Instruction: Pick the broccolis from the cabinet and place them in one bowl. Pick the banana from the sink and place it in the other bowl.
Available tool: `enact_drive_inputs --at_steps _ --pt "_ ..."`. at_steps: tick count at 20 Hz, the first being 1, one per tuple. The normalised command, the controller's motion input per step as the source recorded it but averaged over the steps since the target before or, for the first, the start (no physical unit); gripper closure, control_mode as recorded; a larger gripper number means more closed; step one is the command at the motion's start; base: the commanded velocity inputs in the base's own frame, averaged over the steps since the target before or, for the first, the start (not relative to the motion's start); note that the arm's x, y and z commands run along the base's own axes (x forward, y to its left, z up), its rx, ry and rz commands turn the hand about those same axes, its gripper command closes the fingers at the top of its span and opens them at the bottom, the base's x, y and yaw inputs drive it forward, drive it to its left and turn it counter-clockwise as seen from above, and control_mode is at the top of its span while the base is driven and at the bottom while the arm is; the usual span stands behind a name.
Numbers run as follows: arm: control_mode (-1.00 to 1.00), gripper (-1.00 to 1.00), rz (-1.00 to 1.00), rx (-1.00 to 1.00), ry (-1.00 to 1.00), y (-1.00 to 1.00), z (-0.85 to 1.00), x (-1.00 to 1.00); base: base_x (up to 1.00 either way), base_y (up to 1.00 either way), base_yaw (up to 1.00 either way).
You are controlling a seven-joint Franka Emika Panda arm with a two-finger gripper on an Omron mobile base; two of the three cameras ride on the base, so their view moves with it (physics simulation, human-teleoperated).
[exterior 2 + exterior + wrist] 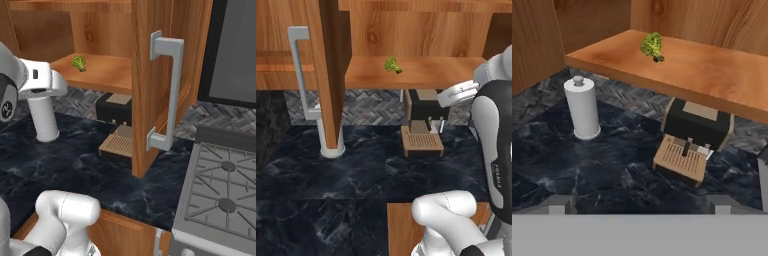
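Wood-grain cabinet (712, 75), bumpy green broccoli (652, 46)

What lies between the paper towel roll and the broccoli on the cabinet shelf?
In the hand view, only the grey tiled backsplash and the front edge of the shelf separate the paper towel roll from the broccoli. Nothing stands between them.

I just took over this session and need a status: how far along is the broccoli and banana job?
Not done yet: the cabinet door stands open. Only one broccoli shows on the shelf; where the other is, I cannot tell. In hand: nothing; the gripper is open, facing the shelf from a distance. Left: at least this floret and, as far as these views show, the banana.
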Motion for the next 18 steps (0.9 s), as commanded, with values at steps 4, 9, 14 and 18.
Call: enact_drive_inputs --at_steps 4,9,14,18 --pt "-1.0 -1.0 -0.09 0.15 -0.16 0.13 0.0 0.49 0.0 0.0 0.0" --pt "-1.0 -1.0 -0.06 0.23 -0.06 0.0 0.01 0.43 0.0 0.0 0.0" --pt "-1.0 -1.0 0.0 0.01 -0.01 -0.01 0.22 0.46 0.0 0.0 0.0" --pt "-1.0 -1.0 0.06 -0.09 0.0 0.01 0.23 0.48 0.0 0.0 0.0"
